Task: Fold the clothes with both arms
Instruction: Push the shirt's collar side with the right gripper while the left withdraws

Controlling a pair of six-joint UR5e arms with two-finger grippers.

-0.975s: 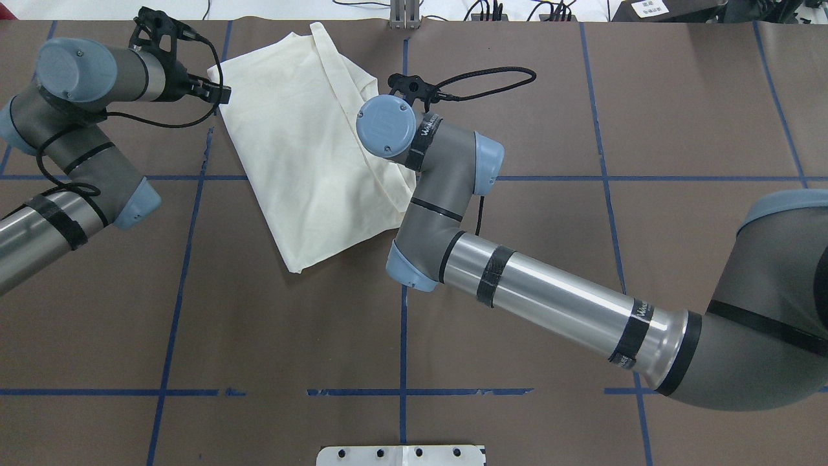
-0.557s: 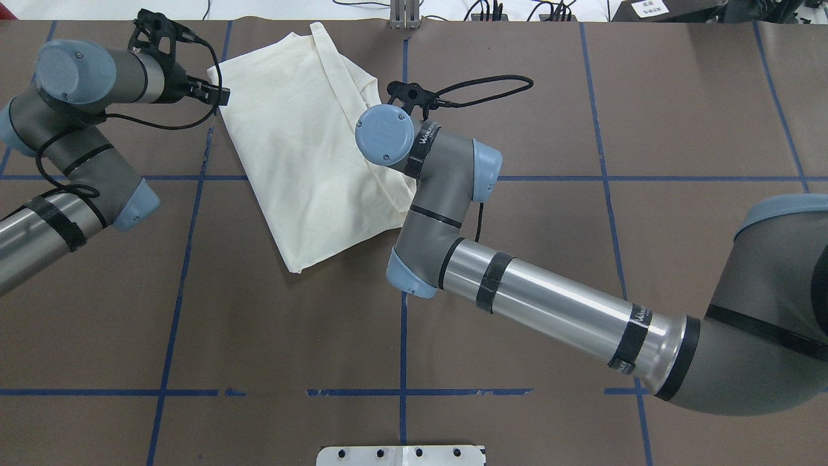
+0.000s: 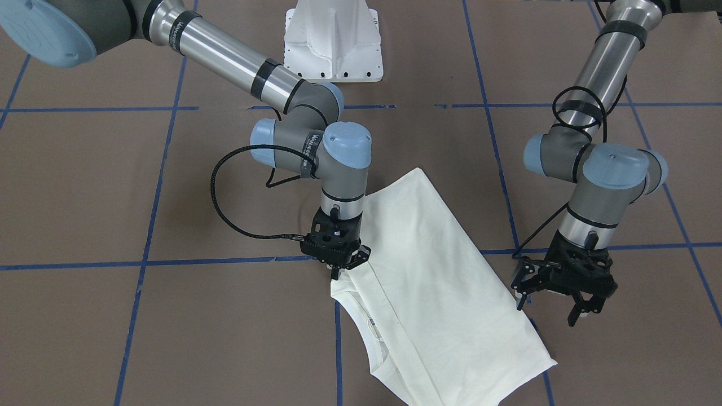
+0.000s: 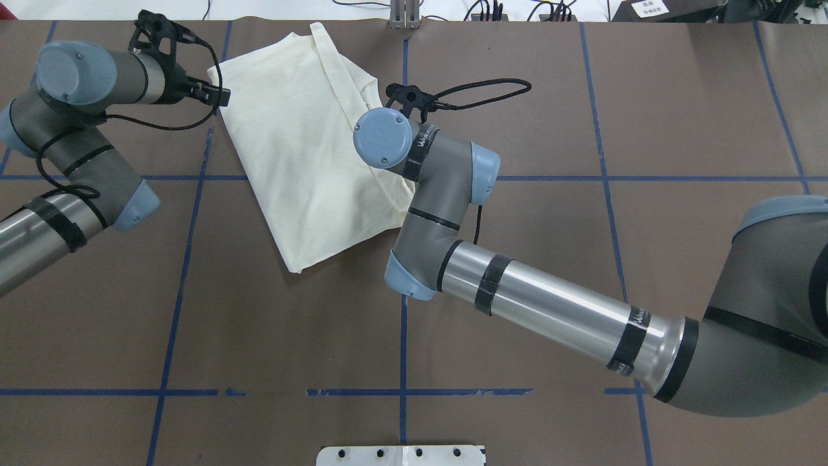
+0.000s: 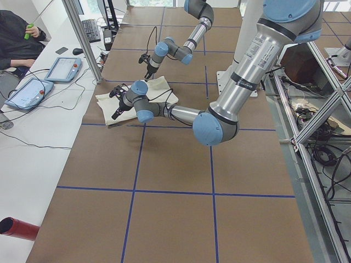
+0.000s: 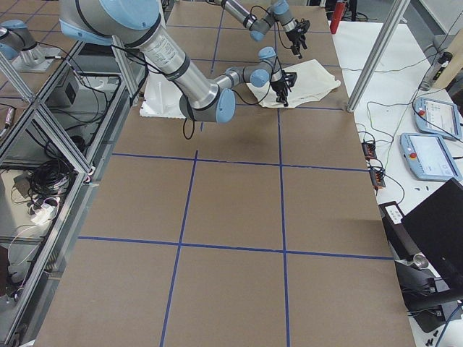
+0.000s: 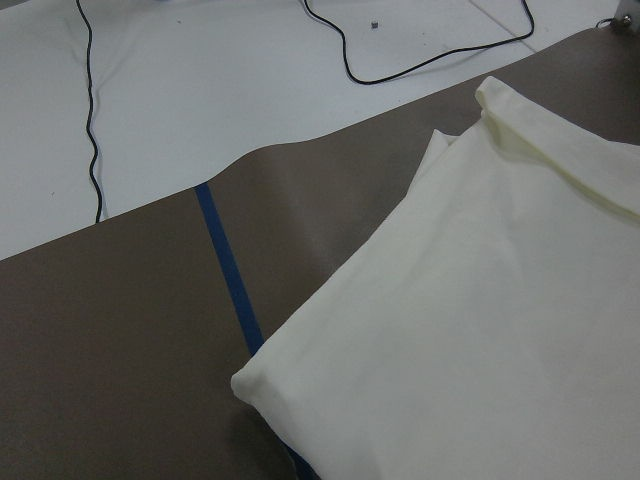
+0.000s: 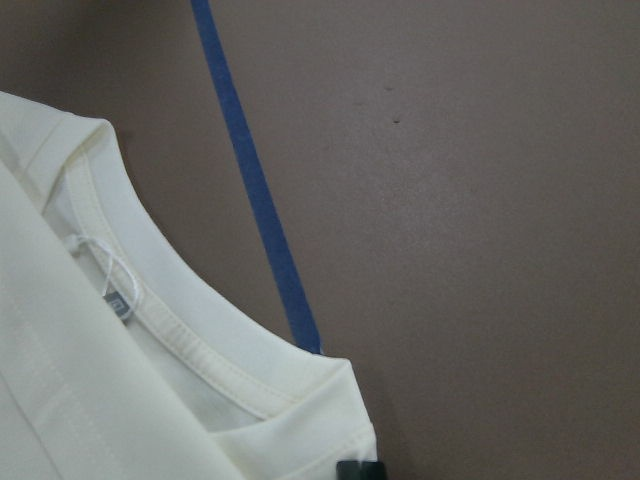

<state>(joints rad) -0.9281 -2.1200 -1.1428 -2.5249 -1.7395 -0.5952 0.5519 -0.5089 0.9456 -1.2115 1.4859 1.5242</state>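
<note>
Shirt (image 4: pixel 310 149) lies folded, plain side up, near the counter's (image 4: pixel 550 259) far edge, unmoved since a second ago. Right fingers (image 3: pixel 337 272) pinch its collar-side corner, their arm having crept slightly toward the robot; left fingers (image 3: pixel 575 312) hang spread just beside the opposite edge, unchanged

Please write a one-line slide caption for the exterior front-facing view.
Two-arm folding: right gripper at the collar corner of the cream shirt, open left gripper beside its opposite edge.
</note>
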